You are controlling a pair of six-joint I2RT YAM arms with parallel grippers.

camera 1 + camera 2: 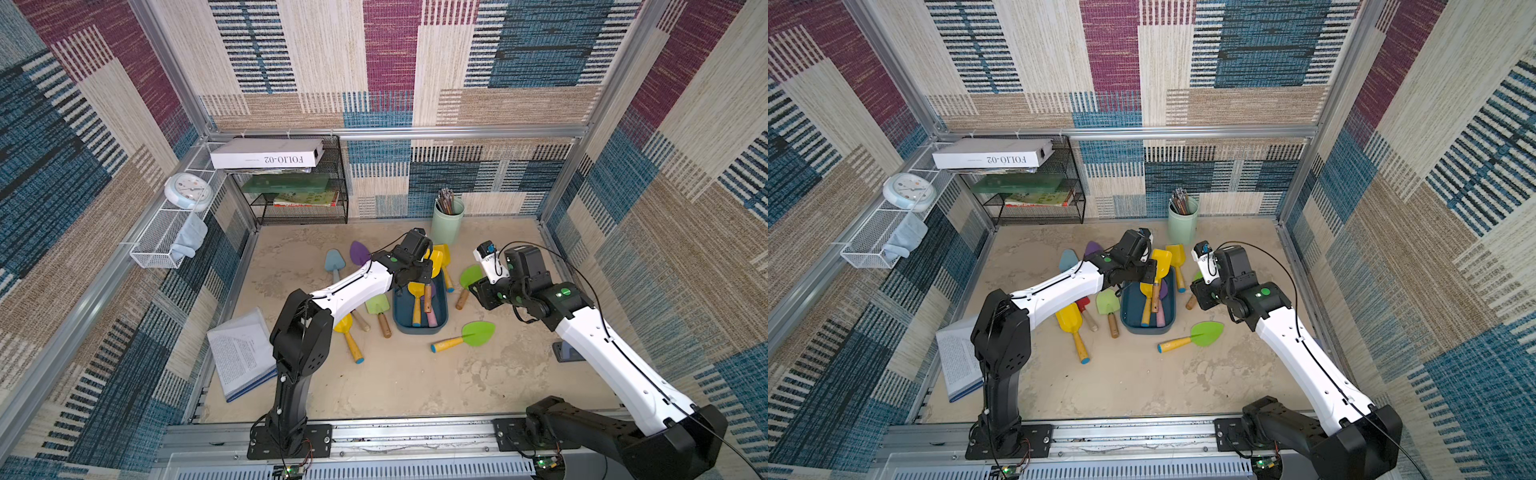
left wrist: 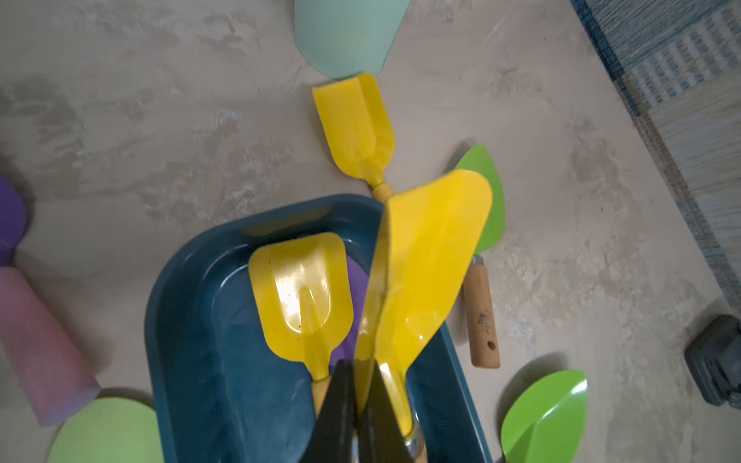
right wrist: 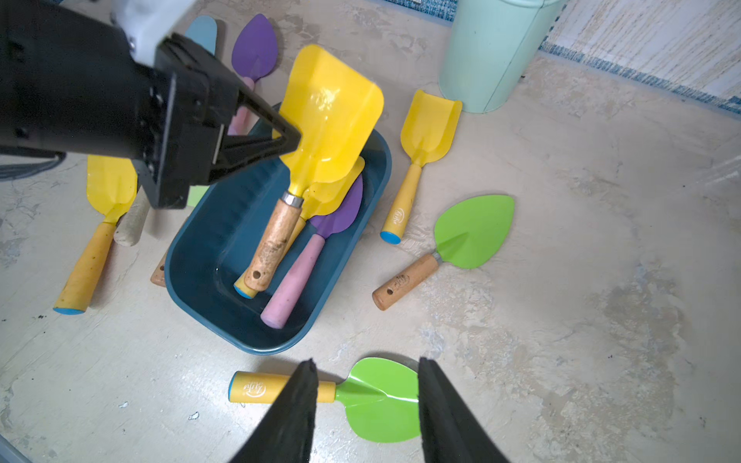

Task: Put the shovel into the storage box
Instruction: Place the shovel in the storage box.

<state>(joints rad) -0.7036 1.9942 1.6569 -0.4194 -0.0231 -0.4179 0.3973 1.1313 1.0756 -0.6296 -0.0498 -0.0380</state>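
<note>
Pinching the thin blade of the yellow shovel close to its neck, the left claw has its fingers pressed tight on the metal. The shovel hangs tilted over the storage box, a dark blue tub on the table. Its blade is raised above the rim end nearer the cup, and its wooden handle slants down inside the tub, over the handles lying there; whether it touches them cannot be told. Inside the tub lie a second yellow shovel and a purple shovel with a pink handle. In both top views the storage box sits mid-table between the two arms. The right claw is partly open, holding nothing, and hovers above a green shovel with a yellow handle, which lies flat on the table just beside the tub's near end. More shovels lie scattered around the tub, and the mint cup stands by the back wall.
</note>
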